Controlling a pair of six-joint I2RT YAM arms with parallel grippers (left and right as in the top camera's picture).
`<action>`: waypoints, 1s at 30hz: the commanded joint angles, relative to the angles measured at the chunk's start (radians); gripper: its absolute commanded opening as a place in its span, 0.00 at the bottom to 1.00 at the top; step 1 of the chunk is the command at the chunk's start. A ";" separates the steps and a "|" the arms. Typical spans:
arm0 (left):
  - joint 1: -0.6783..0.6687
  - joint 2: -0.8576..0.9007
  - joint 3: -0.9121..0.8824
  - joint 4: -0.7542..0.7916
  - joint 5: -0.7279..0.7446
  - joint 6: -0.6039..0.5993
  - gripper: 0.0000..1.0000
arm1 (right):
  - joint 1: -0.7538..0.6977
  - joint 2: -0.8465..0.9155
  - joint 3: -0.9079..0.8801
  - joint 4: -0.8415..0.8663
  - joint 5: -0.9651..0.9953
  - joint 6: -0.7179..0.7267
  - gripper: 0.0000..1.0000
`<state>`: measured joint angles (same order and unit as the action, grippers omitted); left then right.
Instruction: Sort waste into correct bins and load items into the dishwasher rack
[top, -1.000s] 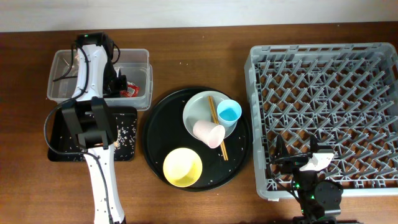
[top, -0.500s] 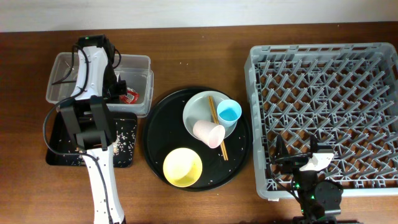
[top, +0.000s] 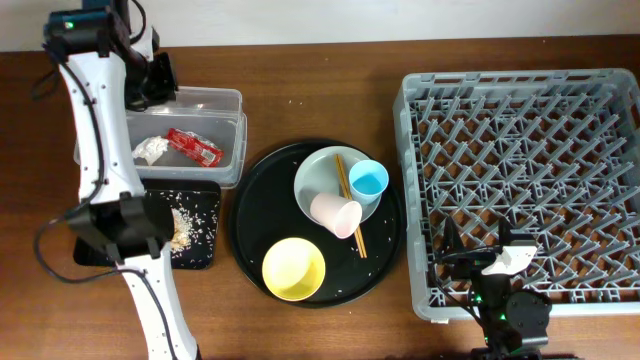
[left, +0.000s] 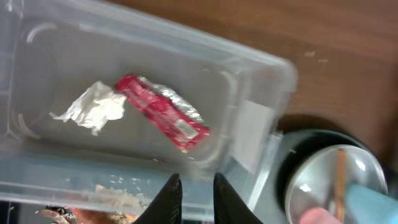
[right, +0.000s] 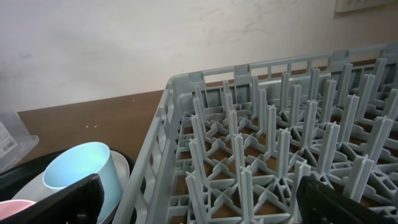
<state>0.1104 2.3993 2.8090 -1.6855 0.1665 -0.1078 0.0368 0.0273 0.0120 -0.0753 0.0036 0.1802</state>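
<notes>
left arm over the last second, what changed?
The left gripper has lifted up and back out of the clear tub, jaws now slightly apart and empty; the red wrapper that was at its tips lies loose in the tub beside the white tissue. Right gripper, everything on the round tray and the rack stayed put.

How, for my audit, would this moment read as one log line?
left hand empty near clear tub | wrapper, tissue in tub | right hand open
</notes>
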 joint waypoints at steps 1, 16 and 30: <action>-0.051 -0.197 0.020 -0.003 -0.168 0.001 0.17 | -0.005 -0.006 -0.006 -0.004 0.008 0.001 0.98; 0.292 -0.057 -0.657 0.341 -0.243 0.087 0.00 | -0.005 -0.006 -0.006 -0.004 0.008 0.001 0.98; 0.042 -0.086 0.229 -0.003 0.179 0.071 0.24 | -0.005 -0.006 -0.006 -0.004 0.008 0.001 0.98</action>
<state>0.2878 2.3432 2.9696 -1.6726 0.2447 -0.0448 0.0368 0.0280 0.0120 -0.0753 0.0036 0.1802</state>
